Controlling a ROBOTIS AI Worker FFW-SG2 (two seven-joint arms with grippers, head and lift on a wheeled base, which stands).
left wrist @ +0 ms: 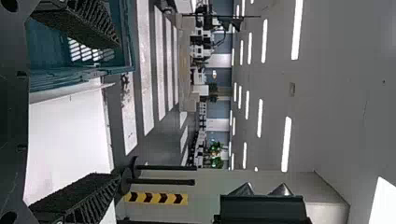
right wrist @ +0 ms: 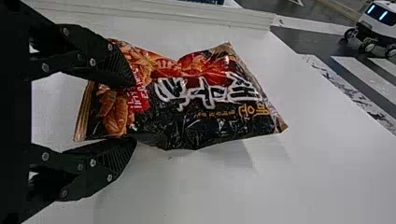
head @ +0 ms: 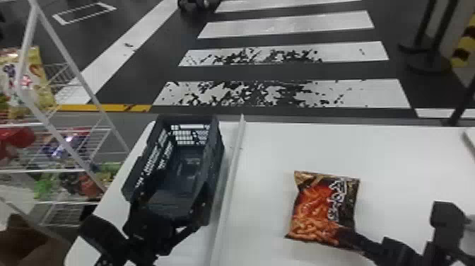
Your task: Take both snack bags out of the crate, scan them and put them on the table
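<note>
One snack bag [head: 321, 208]: gripping it near one end with the right jaws [head: 353, 237], over the white counter [head: 268, 155]. Holding the left jaws [head: 169, 216] wide open by the crate's [head: 212, 166] near end.

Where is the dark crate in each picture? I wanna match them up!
Head view: the crate stands left of the long white ridge.
Left wrist view: the crate is behind one of the fingers.
Right wrist view: just a sliver, probably the crate, past the ridge.
Shared landmark: white floor stripes.
</note>
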